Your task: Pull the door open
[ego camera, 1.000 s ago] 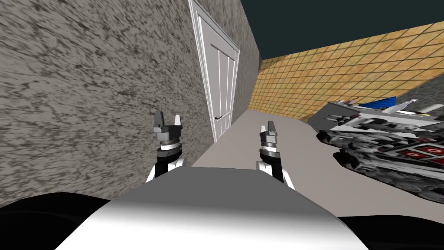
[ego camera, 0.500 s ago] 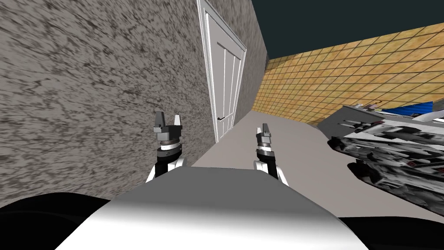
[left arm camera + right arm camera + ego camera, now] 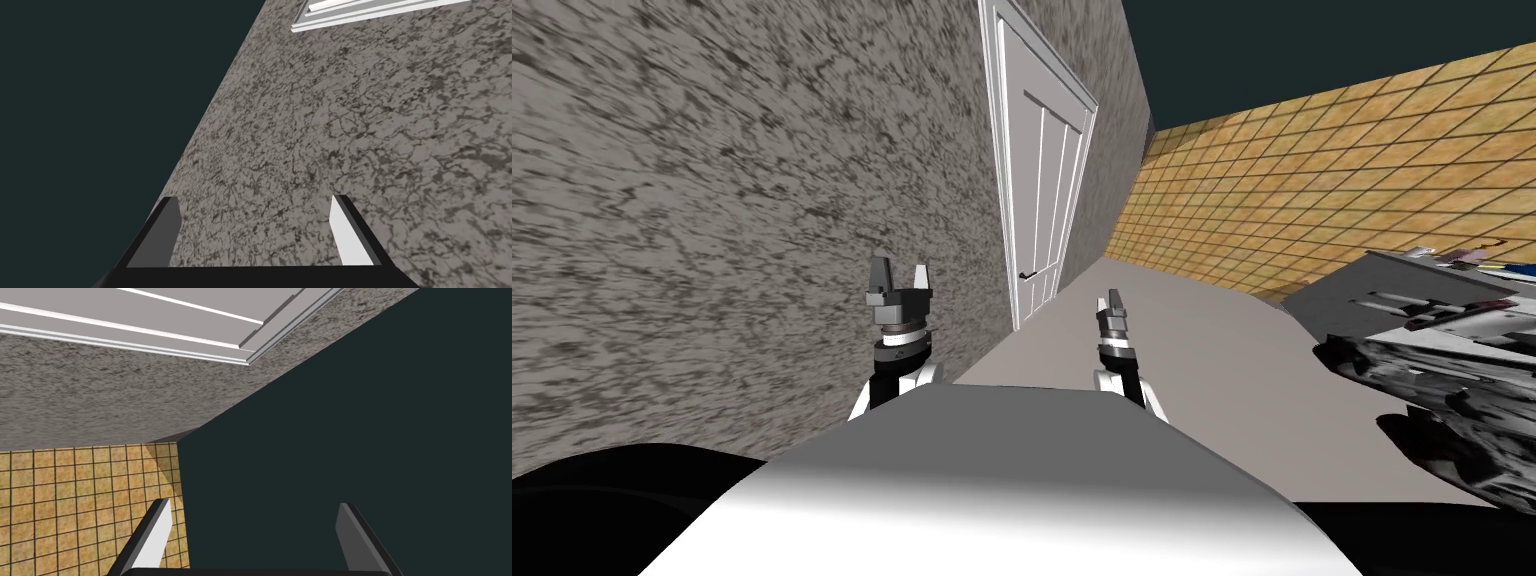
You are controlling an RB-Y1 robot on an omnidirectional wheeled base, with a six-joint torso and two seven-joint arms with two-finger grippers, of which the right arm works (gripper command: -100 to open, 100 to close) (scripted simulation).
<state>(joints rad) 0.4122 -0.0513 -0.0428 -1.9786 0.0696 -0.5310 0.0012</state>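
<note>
white door (image 3: 1042, 190) seen closed, top middle.
left gripper (image 3: 898, 275) and right gripper (image 3: 1112, 303) are held spread apart; handle (image 3: 1028, 275) is perhaps a lever.

The door (image 3: 1049, 190) ahead of me is white and panelled, shut flush in its white frame (image 3: 996, 150) in the speckled grey wall (image 3: 712, 200); its small dark handle (image 3: 1028, 276) sits by the nearer edge
</note>
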